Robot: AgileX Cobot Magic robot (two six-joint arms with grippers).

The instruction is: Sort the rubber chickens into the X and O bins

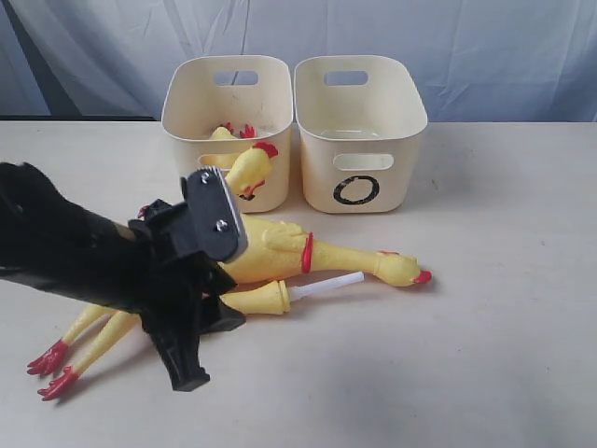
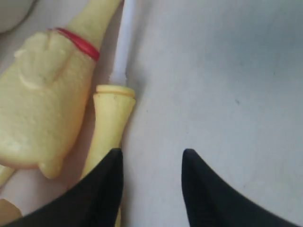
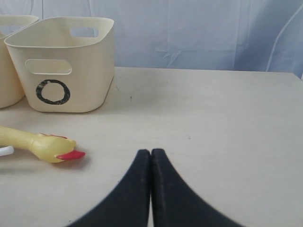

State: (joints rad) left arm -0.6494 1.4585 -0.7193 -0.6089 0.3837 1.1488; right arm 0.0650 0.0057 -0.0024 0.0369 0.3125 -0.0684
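1. Sorting barely begun — one yellow, red-trimmed rubber chicken piece [image 1: 224,133] sits in the cream plastic tub [image 1: 187,159] at 11 o'clock, its mark mostly hidden. The matching tub with the black O [image 1: 401,149] at 1 o'clock looks empty.
2. Left on the pale tabletop [image 1: 485,327]:
   - a whole long-necked yellow rubber chicken [image 1: 270,247] at centre, beak toward 3 o'clock;
   - a yellow neck with white tube [image 1: 266,301] just beside it, at its 6 o'clock;
   - a second red-combed head [image 1: 250,170] just before the hidden-mark tub, its body behind the arm;
   - red feet [image 1: 51,359] at 8 o'clock.
3. The left arm's [image 1: 65,252] jaws are spread with nothing between them — one tip overlaps the neck piece. The right jaws are pressed together, holding nothing.
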